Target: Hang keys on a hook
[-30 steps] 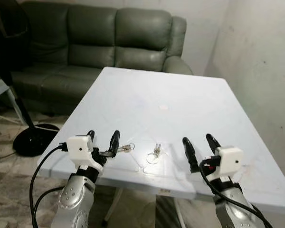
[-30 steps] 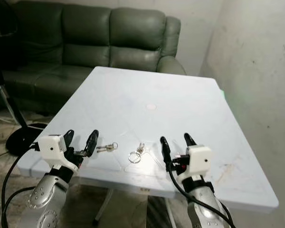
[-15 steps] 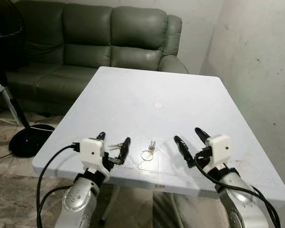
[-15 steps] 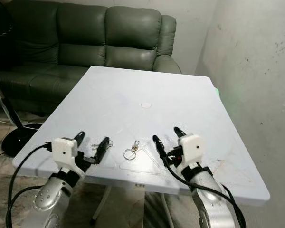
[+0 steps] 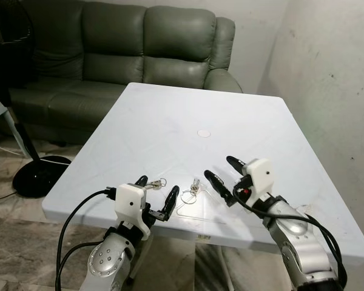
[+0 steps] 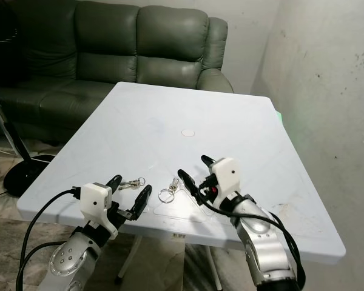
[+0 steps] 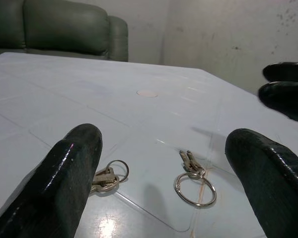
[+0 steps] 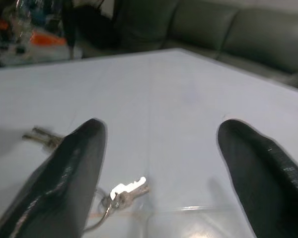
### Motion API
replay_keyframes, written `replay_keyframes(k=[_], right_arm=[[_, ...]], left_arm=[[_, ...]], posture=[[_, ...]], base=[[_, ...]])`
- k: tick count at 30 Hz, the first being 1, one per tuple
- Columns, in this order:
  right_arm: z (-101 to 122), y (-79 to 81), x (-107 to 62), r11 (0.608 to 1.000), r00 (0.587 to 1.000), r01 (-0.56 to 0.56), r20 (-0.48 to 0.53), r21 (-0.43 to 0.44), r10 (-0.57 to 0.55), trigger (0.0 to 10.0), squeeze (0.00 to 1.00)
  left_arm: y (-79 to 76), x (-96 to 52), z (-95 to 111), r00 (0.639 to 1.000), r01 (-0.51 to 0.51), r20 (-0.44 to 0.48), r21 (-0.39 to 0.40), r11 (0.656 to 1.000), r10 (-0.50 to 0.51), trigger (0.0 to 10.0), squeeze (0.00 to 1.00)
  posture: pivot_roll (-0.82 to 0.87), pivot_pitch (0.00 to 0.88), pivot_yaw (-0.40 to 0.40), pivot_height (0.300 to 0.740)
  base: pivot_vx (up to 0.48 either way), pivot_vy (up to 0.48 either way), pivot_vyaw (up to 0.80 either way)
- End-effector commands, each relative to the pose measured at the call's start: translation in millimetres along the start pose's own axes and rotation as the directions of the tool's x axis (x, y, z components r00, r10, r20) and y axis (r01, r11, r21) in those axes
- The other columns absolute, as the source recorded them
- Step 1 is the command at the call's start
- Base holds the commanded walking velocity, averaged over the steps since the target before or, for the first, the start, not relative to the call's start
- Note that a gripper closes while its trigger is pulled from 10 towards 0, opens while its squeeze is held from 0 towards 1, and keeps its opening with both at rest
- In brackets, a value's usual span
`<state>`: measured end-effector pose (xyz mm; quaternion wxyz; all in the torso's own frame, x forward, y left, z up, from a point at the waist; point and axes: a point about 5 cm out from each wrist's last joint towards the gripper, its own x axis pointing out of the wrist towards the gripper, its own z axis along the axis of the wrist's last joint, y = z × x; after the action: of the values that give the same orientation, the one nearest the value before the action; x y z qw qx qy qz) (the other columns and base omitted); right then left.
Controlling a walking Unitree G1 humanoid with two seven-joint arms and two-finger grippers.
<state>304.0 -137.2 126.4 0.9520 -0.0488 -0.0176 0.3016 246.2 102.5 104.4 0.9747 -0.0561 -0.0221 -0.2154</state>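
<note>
Two sets of keys lie near the front edge of the white table [image 5: 242, 121]. The keys on the large ring [image 5: 190, 193] sit near the middle of that edge, and a second, smaller bunch of keys [image 5: 156, 182] lies just to the robot's left of them, apart from the first.

The right gripper [image 5: 221, 176] hovers low over the table just beside the large ring, fingers spread wide and holding nothing; in its wrist view the keys [image 8: 123, 194] show between the two black fingers [image 8: 72, 178], close to the left one (contact, if any, seems too blurred to judge).

The left gripper [image 5: 155, 195] sits at the table's near edge, fingers likewise splayed and empty, with the smaller bunch [image 7: 108, 175] by one finger [image 7: 64, 173] and the ring [image 7: 193, 183] between the two.

A green sofa [image 5: 121, 42] stands beyond the table, and a black fan base [image 5: 39, 176] rests on the floor to the left.
</note>
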Motion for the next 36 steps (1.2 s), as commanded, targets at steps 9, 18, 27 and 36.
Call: replay_keyframes(k=[9, 18, 27, 36], right_arm=[[-14.0, 2.5, 20.2, 0.999, 0.993, 0.000, -0.114, -0.052, -0.006, 10.0, 0.00], [-27.1, 21.4, 26.5, 0.993, 0.980, -0.110, -0.173, -0.046, 0.101, 10.0, 0.00], [-37.0, 46.2, 30.6, 0.982, 0.964, -0.186, -0.196, -0.014, 0.180, 10.0, 0.00], [-38.2, 58.7, 32.9, 0.983, 0.963, -0.185, -0.198, 0.019, 0.185, 10.0, 0.00]], left_arm=[[-6.1, 1.8, 2.3, 1.000, 0.021, 0.011, 0.009, 1.000, -0.021, 10.0, 0.00], [-7.5, 0.4, 1.6, 1.000, 0.012, 0.012, 0.009, 1.000, -0.012, 10.0, 0.00], [-6.7, -0.5, 2.6, 1.000, 0.000, 0.016, 0.008, 1.000, 0.000, 10.0, 0.00], [-6.5, -2.0, 3.1, 1.000, -0.011, 0.016, 0.003, 1.000, 0.011, 10.0, 0.00]], posture=[[0.03, 0.003, -0.086, 0.740], [0.05, 0.000, -0.098, 0.740], [0.06, 0.000, -0.106, 0.740], [0.06, 0.019, -0.109, 0.740]], base=[[0.000, 0.000, 0.00], [0.000, 0.000, 0.00], [0.000, 0.000, 0.00], [0.000, 0.000, 0.00]])
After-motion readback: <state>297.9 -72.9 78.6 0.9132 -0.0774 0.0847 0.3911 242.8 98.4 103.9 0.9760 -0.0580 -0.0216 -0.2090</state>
